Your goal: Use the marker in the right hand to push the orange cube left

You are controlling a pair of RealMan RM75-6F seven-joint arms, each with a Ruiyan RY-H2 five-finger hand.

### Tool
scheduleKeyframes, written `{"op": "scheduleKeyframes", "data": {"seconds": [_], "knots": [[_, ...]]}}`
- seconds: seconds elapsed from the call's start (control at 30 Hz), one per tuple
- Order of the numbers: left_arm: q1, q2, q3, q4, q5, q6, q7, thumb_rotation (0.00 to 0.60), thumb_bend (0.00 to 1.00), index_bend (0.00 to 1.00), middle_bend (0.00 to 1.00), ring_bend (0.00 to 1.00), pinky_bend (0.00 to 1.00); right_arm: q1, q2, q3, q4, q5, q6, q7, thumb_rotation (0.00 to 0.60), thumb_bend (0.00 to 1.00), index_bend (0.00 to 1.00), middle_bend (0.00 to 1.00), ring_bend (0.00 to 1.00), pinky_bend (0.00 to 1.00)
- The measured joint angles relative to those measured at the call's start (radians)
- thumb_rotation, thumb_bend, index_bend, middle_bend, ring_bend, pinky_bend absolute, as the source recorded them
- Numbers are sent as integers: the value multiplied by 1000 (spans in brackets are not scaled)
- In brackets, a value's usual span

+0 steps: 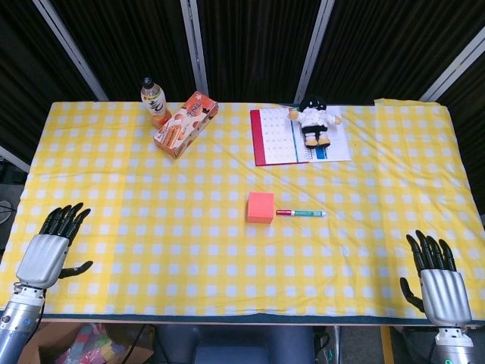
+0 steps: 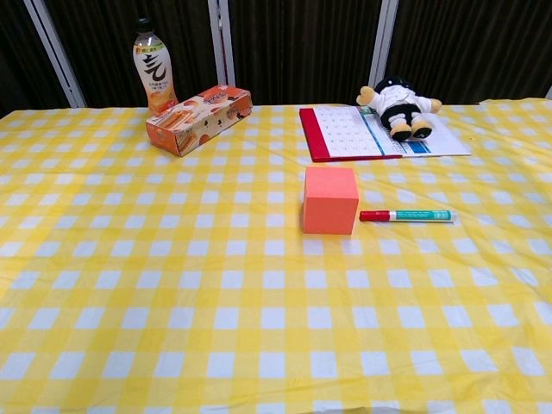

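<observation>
- Orange cube (image 1: 260,207) sits mid-table, marker (image 1: 301,214) lying just right of it.
- My right hand (image 1: 436,278) hovers spread and empty at the near edge.
- My left hand (image 1: 51,248) likewise.

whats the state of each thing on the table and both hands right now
orange cube: sits flat on the cloth, untouched
marker: lies flat just right of the cube, capped, red end toward it, not held
bottle: upright, capped
snack box: lies on its side
calendar: lies flat, open
plush toy: lies on the calendar
left hand: open, empty
right hand: open, empty
</observation>
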Motion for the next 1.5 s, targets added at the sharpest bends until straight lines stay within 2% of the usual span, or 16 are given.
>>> {"op": "scheduleKeyframes", "data": {"seconds": [0.5,0.7,0.9,1.17,1.33,1.5], "knots": [[1,0,1,-2,-3,-2,-3,600,0,0,0,0,0,4,1,0,-8,-4,-6,16,600,440,0,0,0,0],[-1,4,0,-8,-1,-2,-6,600,0,0,0,0,0,30,3,21,-43,-2,-26,17,600,440,0,0,0,0],[-2,6,1,-9,-1,-4,-10,600,0,0,0,0,0,98,1,71,-121,33,-98,-36,600,440,108,0,0,0],[-3,15,1,-16,-4,-10,-24,600,0,0,0,0,0,245,-57,170,-211,213,-250,-181,600,440,211,13,0,0],[-5,20,4,-16,-5,-17,-35,600,0,0,0,0,0,349,-132,224,-203,370,-324,-311,600,435,235,30,0,0],[-9,26,4,-16,-9,-28,-49,600,0,0,0,0,0,453,-216,270,-158,543,-377,-407,600,367,258,44,0,0]]}}
